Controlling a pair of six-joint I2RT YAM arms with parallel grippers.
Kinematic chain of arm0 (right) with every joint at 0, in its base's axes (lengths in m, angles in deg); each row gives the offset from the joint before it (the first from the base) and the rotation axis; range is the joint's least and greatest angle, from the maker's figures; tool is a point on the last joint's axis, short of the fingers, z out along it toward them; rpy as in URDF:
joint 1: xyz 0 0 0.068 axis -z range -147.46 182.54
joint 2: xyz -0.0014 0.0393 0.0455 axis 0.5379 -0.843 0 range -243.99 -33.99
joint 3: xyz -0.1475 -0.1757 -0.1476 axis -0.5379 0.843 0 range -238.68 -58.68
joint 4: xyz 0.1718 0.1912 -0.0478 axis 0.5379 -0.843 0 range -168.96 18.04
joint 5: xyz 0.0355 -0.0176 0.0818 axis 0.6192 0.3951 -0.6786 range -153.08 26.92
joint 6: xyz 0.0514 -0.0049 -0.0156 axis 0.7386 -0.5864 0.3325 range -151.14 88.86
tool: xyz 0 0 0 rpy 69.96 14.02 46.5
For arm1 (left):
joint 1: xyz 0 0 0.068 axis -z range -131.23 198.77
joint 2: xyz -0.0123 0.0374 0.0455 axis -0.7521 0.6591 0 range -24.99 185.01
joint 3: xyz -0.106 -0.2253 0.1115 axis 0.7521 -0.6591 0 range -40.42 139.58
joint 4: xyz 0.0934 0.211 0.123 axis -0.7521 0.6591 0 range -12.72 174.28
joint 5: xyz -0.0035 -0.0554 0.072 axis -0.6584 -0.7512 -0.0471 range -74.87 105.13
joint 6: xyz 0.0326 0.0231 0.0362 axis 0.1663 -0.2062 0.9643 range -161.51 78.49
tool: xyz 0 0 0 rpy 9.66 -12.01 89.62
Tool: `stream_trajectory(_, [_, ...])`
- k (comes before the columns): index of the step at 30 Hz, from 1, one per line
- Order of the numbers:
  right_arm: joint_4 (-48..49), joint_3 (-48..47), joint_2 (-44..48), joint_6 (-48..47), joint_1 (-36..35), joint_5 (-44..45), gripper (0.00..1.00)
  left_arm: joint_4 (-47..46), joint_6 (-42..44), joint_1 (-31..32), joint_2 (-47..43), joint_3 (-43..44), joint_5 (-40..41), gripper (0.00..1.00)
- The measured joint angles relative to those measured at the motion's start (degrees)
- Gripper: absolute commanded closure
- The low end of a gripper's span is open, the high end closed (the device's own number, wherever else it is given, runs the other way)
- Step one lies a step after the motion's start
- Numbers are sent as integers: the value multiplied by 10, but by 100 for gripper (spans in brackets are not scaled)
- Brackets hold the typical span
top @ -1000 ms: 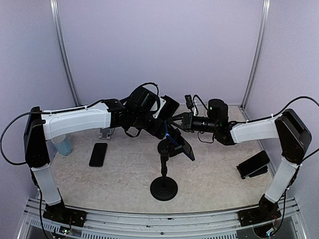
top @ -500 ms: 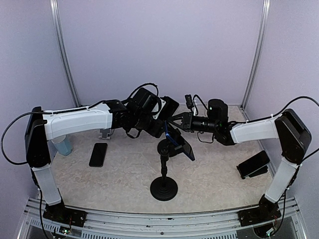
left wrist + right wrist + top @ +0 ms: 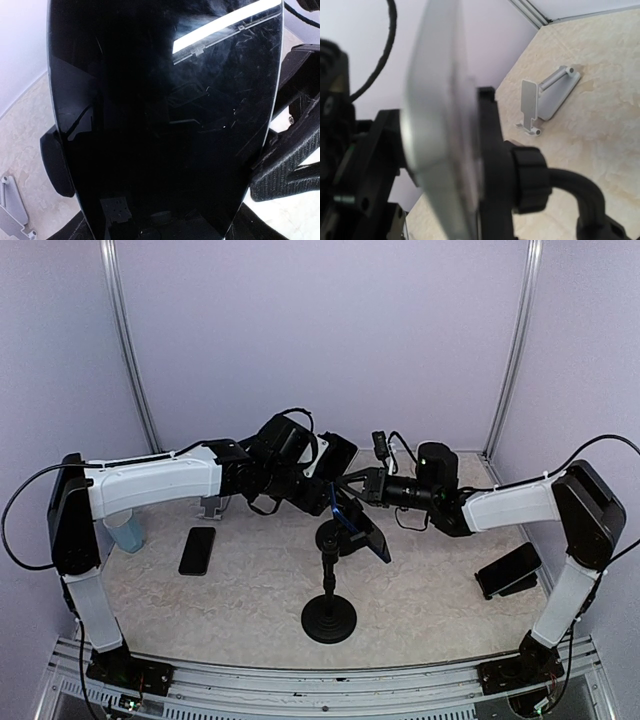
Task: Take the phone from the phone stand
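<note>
**Phone Clamped on Its Stand, a Hand at Either Side**

From above, the phone is seen tilted and clamped at the top of the phone stand, whose round base sits on the worktop between the two arms. A blue edge is shown along the phone's upper side. The left hand is placed just beside the phone's upper end; it is spread most of the way. The right hand is placed at the same end from the other side with its fingers only a little apart; contact with the phone cannot be made out. A second phone lies flat to the left, with a small grey bracket behind it. A dark wedge-shaped holder lies to the right. All three are well apart from the stand.

In the left wrist view, the frame is almost filled by the phone's black glass, where fine scratches and a reflected bright strip are revealed. Black parts are seen at both its sides.

In the right wrist view, the phone is shown edge-on and blurred. Its silvery back is pressed against the stand's black clamp. The grey bracket lies on the worktop beyond.
</note>
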Motion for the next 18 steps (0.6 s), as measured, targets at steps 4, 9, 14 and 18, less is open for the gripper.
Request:
stream_trajectory(4, [1, 7, 6, -2, -2, 5, 100, -7, -1, -10, -11, -14, -35, 58])
stream_trajectory(9, [5, 8, 7, -2, -3, 4, 100, -23, 0, -19, -24, -32, -68, 61])
stream_trajectory(14, [11, 8, 7, 0, -4, -1, 100, -43, 0, -28, -35, -51, -100, 62])
stream_trajectory(18, [13, 8, 7, 1, -5, -5, 100, -67, -2, -38, -46, -71, -134, 64])
